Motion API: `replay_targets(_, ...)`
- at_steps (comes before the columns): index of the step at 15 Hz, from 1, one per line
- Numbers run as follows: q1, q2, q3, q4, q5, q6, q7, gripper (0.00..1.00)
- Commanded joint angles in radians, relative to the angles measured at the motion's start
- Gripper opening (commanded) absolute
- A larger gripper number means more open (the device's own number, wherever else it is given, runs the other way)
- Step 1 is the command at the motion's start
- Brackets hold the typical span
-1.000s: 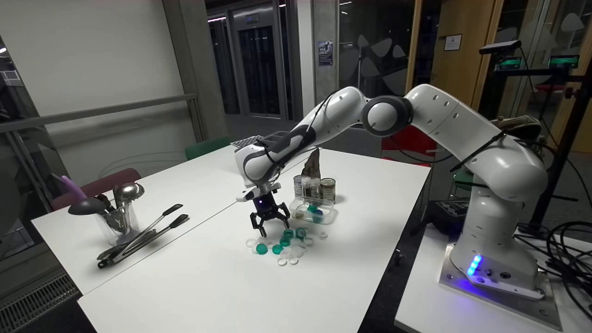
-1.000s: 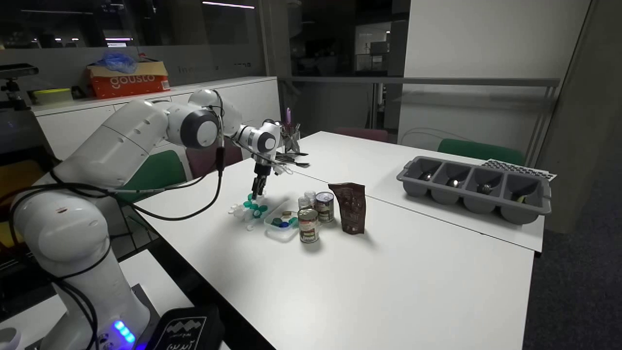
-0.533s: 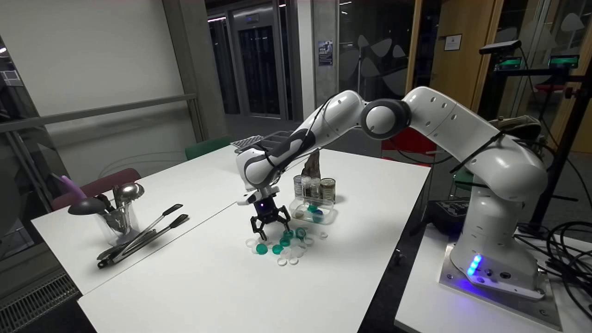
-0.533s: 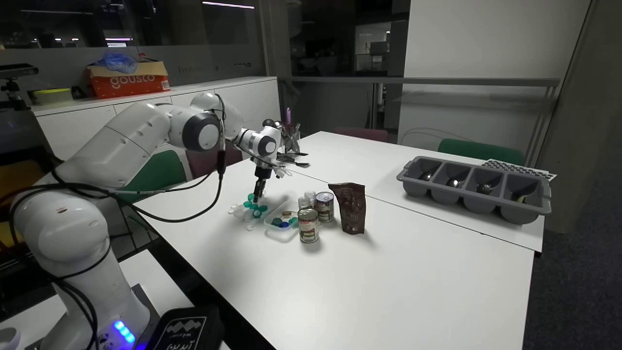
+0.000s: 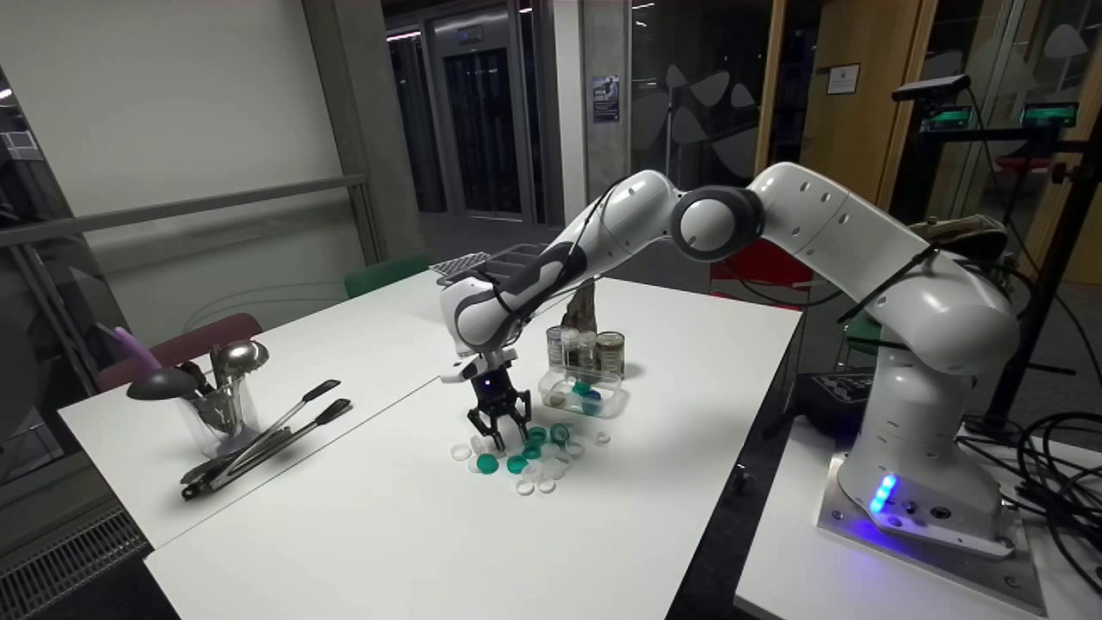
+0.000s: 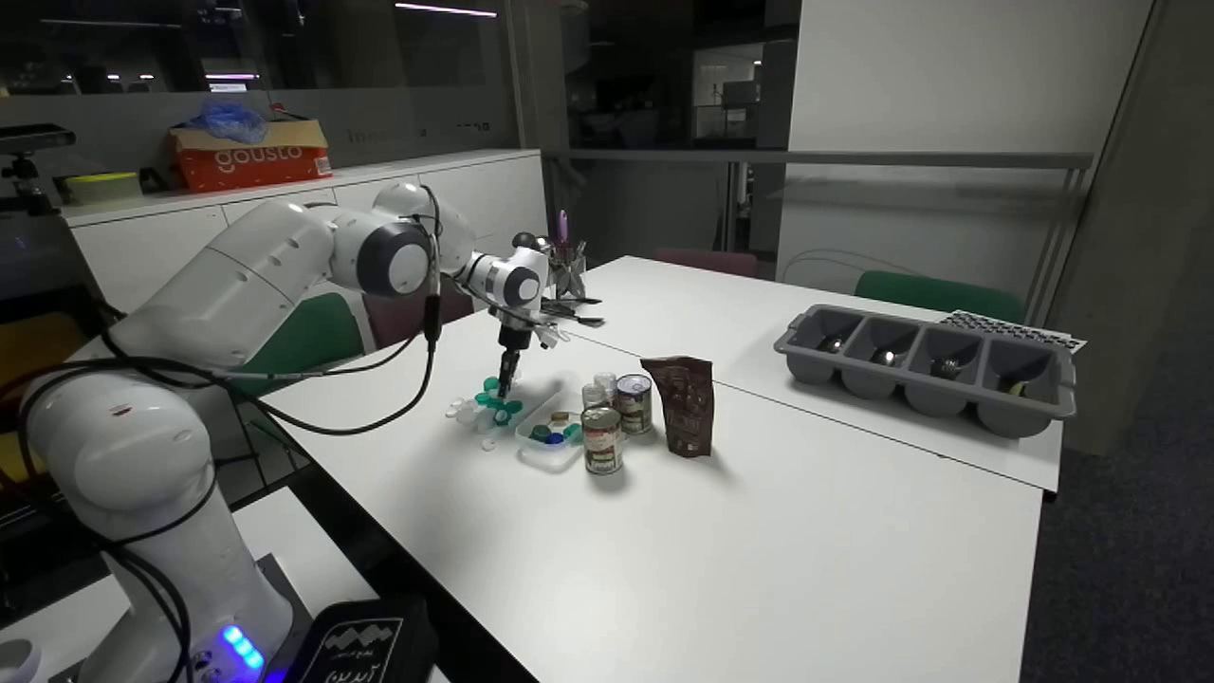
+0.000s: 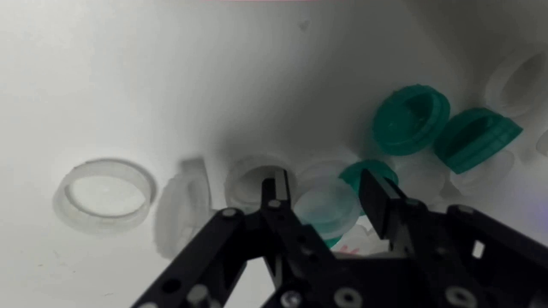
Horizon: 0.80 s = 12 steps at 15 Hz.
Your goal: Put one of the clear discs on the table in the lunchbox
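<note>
Several clear discs lie mixed with teal ones on the white table (image 5: 387, 517). My gripper (image 7: 321, 177) points down into this pile, its fingers partly closed with a gap between them. A clear disc (image 7: 327, 207) lies between the fingers, overlapping a teal disc; I cannot tell whether the fingers touch it. The left finger overlaps another clear disc (image 7: 239, 184). A clear ring-like disc (image 7: 102, 223) lies further left. The gripper also shows in both exterior views (image 5: 512, 440) (image 6: 505, 391). The clear plastic lunchbox (image 5: 607, 405) beside the pile holds teal, blue and tan discs.
Cans (image 5: 610, 353) and small clear jars stand against the lunchbox's far side, with a brown pouch (image 6: 685, 406) behind. A utensil cup (image 5: 207, 435) and tongs (image 5: 284, 443) are across the table. A grey cutlery tray (image 6: 934, 400) sits at the far edge.
The gripper has lowered slightly into the pile, and its fingers have moved closer together. A clear disc beside the pile has shifted slightly to the left in an exterior view.
</note>
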Motion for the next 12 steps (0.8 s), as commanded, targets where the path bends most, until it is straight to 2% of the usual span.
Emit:
replay_targets(1,-0.009,0.015,0.008,0.018,0.002,0.016,-0.039,0.19)
replay_targets(3,-0.010,0.014,0.008,0.017,0.004,0.017,-0.044,0.03)
replay_targets(4,-0.011,0.014,0.008,0.016,0.004,0.018,-0.045,0.00)
replay_targets(9,-0.013,0.011,0.011,0.010,0.009,0.022,-0.051,0.00)
replay_targets(12,-0.013,-0.025,0.018,-0.039,0.029,0.055,-0.015,0.01)
